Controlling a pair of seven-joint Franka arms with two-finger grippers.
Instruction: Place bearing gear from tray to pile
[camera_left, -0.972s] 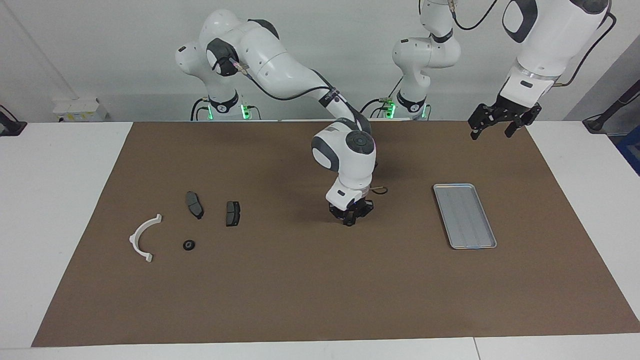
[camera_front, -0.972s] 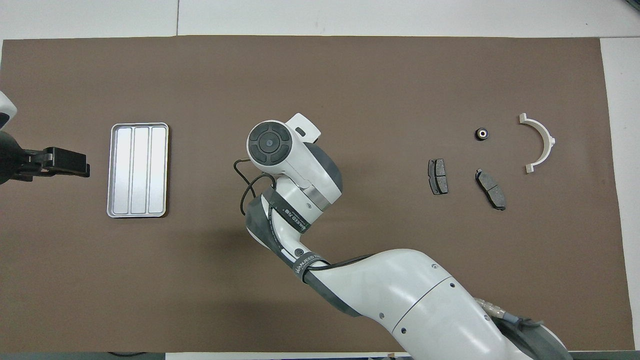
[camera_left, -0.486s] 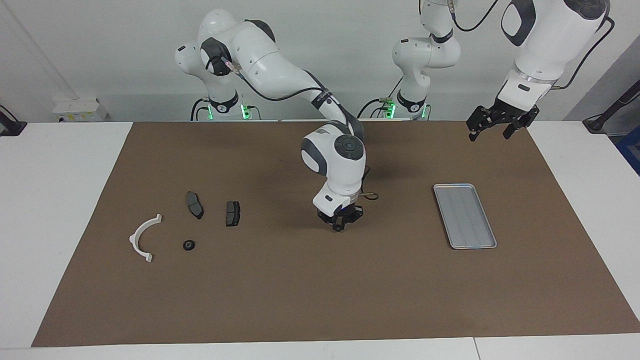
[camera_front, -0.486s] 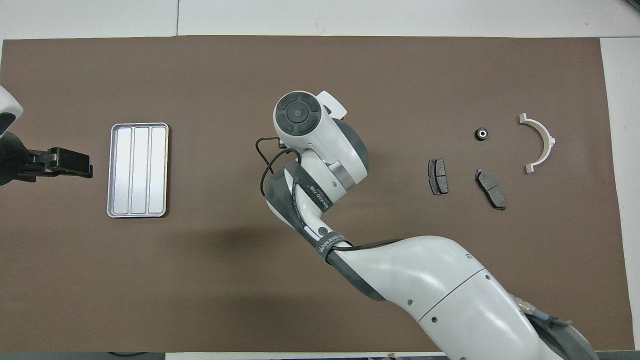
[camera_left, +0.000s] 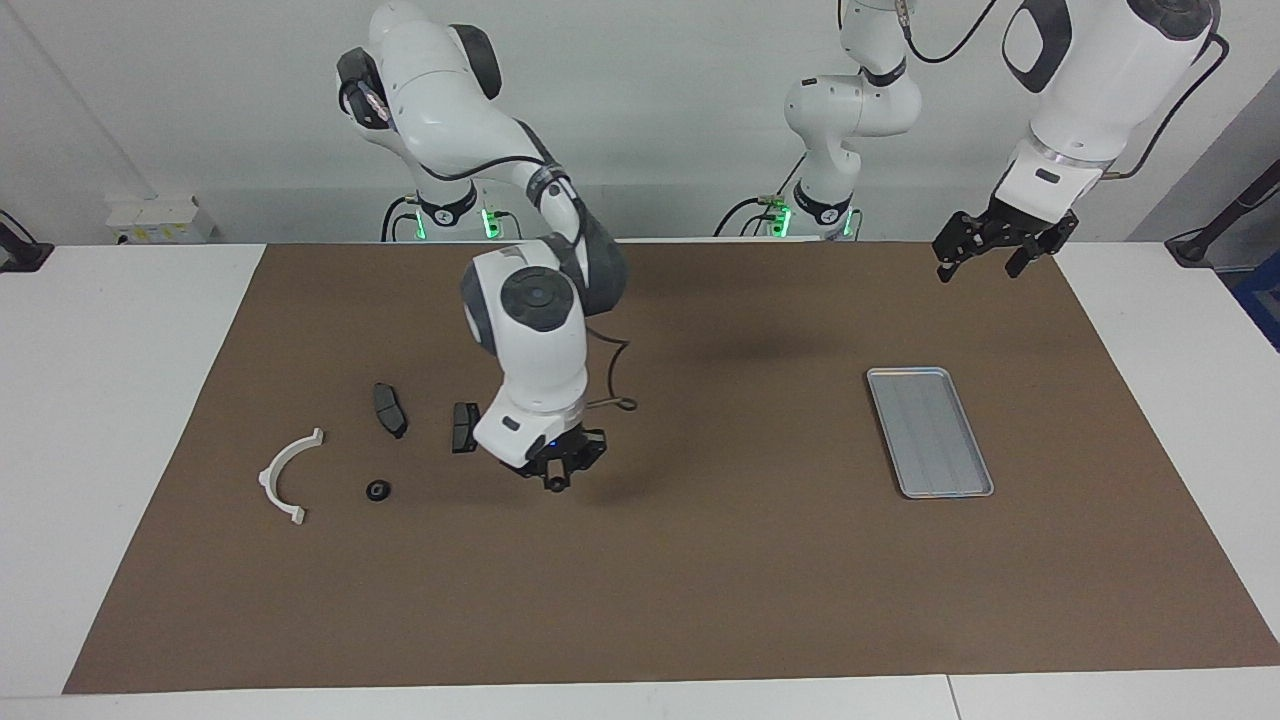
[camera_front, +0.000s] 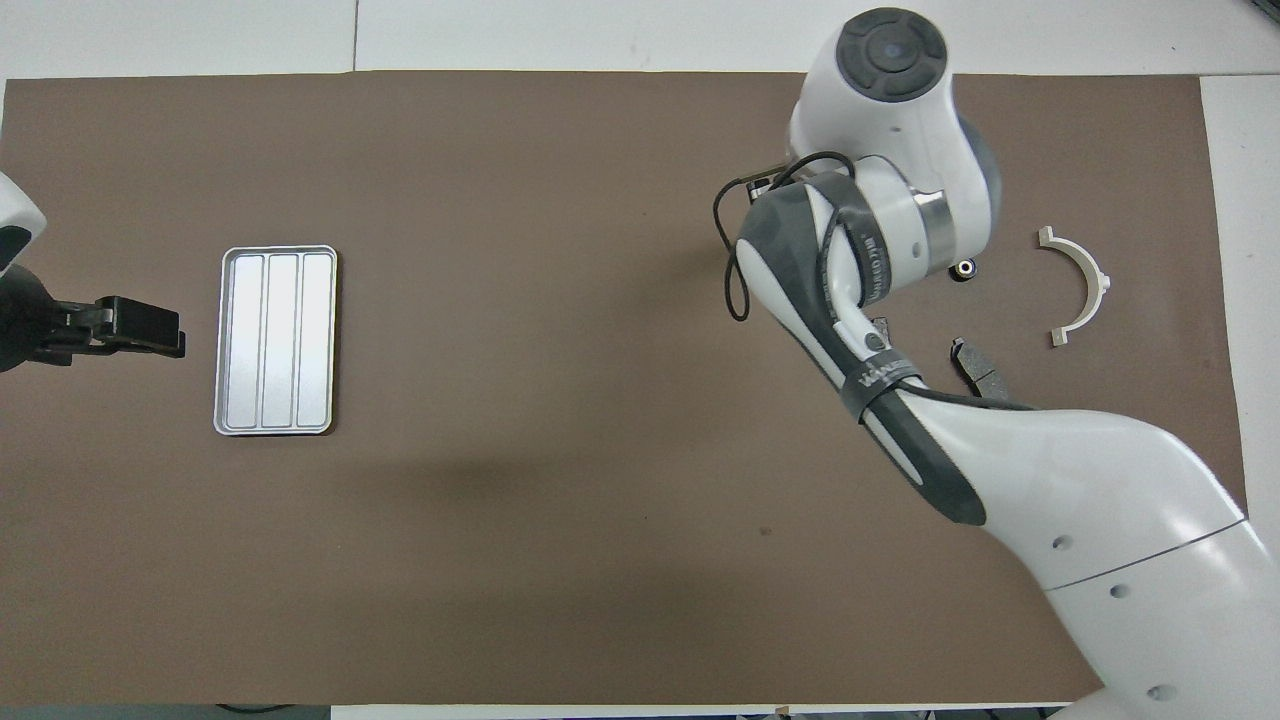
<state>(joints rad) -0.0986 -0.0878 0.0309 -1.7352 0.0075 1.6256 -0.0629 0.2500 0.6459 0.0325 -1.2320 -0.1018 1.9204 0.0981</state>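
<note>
— Brown mat (camera_left: 700, 600) on a white table; why does the right arm (camera_left: 530, 330) stoop so low?

— It bends sharply down, wrist tilted, so the right gripper (camera_left: 555, 480) hangs over the mat, well apart from the tray (camera_left: 930, 432), near the pile; its fingertips are a little apart; whether they pinch anything cannot be told.

— And the left arm (camera_left: 1090, 90)?

— It waits; the left gripper (camera_left: 985, 255) hovers, fingers spread, over the mat's edge near the tray.

— What of the tray?

— Nothing shows on it; toward the right arm's end lie a white bracket (camera_left: 272, 465), two brake pads (camera_left: 389, 409), and one bearing gear (camera_left: 378, 490) beside them, probably delivered.
</note>
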